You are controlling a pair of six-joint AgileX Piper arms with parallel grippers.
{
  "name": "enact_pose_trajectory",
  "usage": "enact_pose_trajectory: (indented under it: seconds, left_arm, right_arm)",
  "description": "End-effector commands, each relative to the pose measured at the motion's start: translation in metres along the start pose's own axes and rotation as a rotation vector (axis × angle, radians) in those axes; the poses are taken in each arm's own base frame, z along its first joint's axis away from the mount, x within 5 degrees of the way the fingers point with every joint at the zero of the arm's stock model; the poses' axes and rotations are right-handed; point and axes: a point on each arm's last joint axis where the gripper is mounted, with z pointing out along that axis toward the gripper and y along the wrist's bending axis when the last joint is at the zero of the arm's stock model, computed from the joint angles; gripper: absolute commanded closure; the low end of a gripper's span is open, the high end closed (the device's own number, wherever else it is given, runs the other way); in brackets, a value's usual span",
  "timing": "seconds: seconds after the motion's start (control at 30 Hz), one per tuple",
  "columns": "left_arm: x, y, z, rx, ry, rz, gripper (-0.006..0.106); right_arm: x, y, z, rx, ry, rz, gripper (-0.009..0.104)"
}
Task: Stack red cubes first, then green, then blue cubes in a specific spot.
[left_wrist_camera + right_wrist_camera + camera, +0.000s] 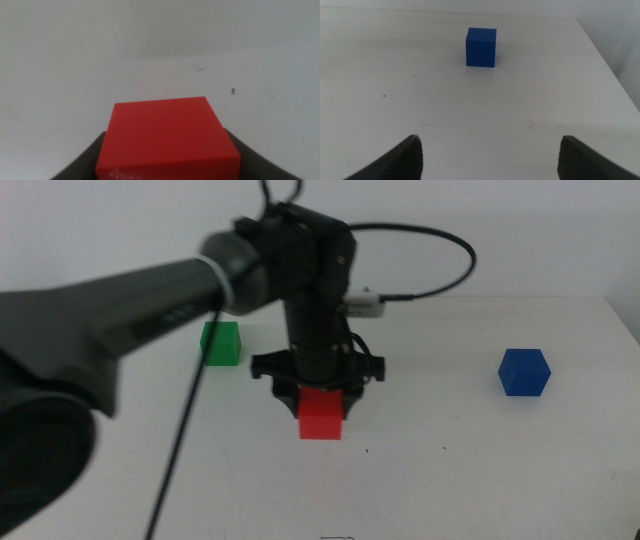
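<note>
The red cube (321, 415) is at the middle of the white table, held low over or on the tabletop by my left gripper (321, 402), which is shut on it. In the left wrist view the red cube (167, 140) fills the space between the dark jaws of the left gripper (167, 157). The green cube (221, 342) stands at the back left. The blue cube (524, 372) stands on the right. My right gripper (490, 155) is open, well short of the blue cube (481, 46), and is out of the middle view. No mark shows the specific spot.
The left arm (120, 310) crosses the left half of the middle view, with a black cable (180, 450) hanging from it. A white connector (365, 302) and cable loop sit behind the gripper. The table edge (628, 330) runs close to the right of the blue cube.
</note>
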Motion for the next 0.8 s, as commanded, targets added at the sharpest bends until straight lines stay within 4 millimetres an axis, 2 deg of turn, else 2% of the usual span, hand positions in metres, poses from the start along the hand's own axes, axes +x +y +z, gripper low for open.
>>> enact_pose_trajectory:
  seconds: [0.0,0.23,0.77]
  left_arm:
    - [0.001,-0.012,-0.026,0.037,-0.039,0.007,0.082]
    - [-0.006,-0.033,-0.006,0.044,0.007,0.029,0.082]
    - [-0.008,-0.036,0.023,0.011,0.058,0.027,0.082]
  right_arm:
    - [-0.011,-0.001,-0.002,0.01,-0.101,-0.02,0.006]
    - [-0.011,-0.001,-0.002,0.01,-0.101,-0.02,0.006]
    - [-0.011,-0.001,-0.002,0.01,-0.101,-0.02,0.006]
